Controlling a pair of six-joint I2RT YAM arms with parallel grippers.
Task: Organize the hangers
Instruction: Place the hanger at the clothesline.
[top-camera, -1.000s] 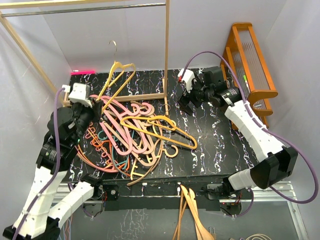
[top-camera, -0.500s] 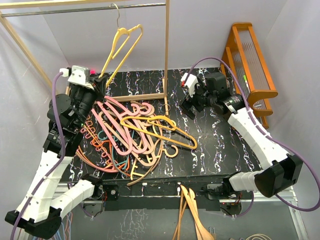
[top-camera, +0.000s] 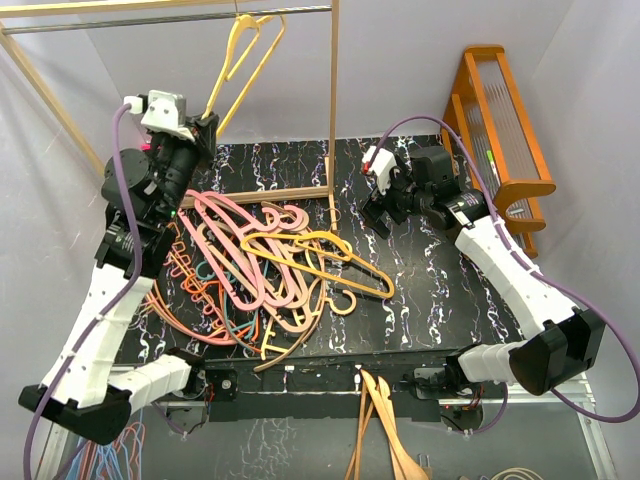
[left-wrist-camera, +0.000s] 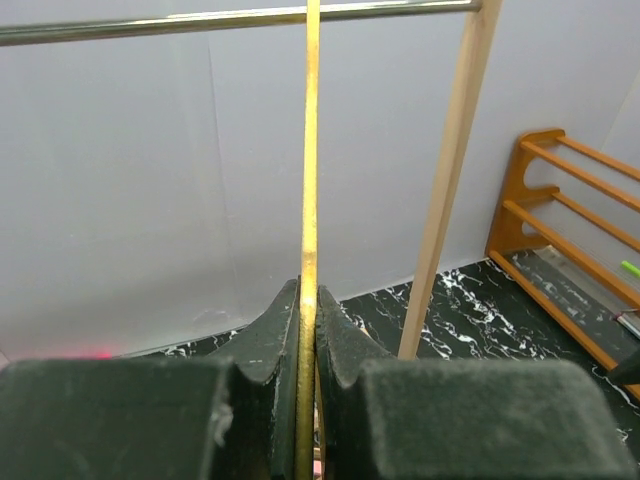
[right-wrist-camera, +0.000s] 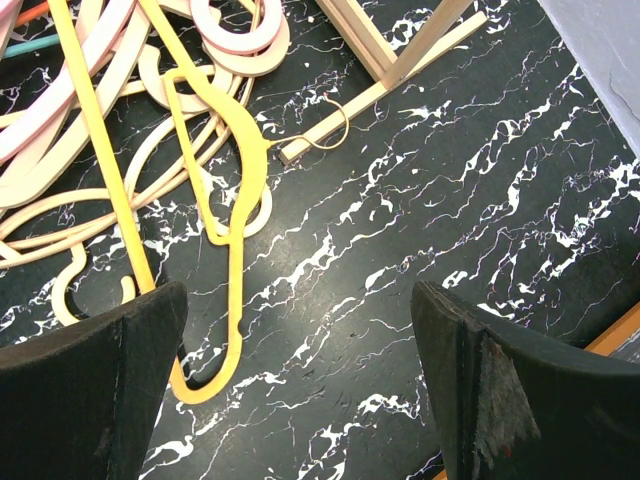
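My left gripper (top-camera: 205, 125) is shut on a yellow hanger (top-camera: 248, 50) and holds it high, with its hook at the level of the metal rail (top-camera: 150, 22). In the left wrist view the hanger's thin edge (left-wrist-camera: 310, 150) runs straight up from between the fingers of the left gripper (left-wrist-camera: 308, 292) to the rail (left-wrist-camera: 150, 25). A tangled pile of pink, tan, orange and yellow hangers (top-camera: 265, 265) lies on the black marble table (top-camera: 430, 290). To the right of the pile, my right gripper (top-camera: 378, 218) hovers open over bare table. Its wrist view shows the right gripper (right-wrist-camera: 300, 390) beside a yellow hanger (right-wrist-camera: 235, 200).
The wooden clothes-rack post (top-camera: 334, 100) and its base bar (top-camera: 270, 195) stand behind the pile. An orange wooden shelf rack (top-camera: 505, 130) stands at the right wall. Light wooden hangers (top-camera: 380, 420) hang below the front edge, and wire hangers (top-camera: 100, 460) show at the bottom left.
My left arm has lifted the yellow hanger from just above the pile up to the rail. The right arm has shifted slightly right and stays open.
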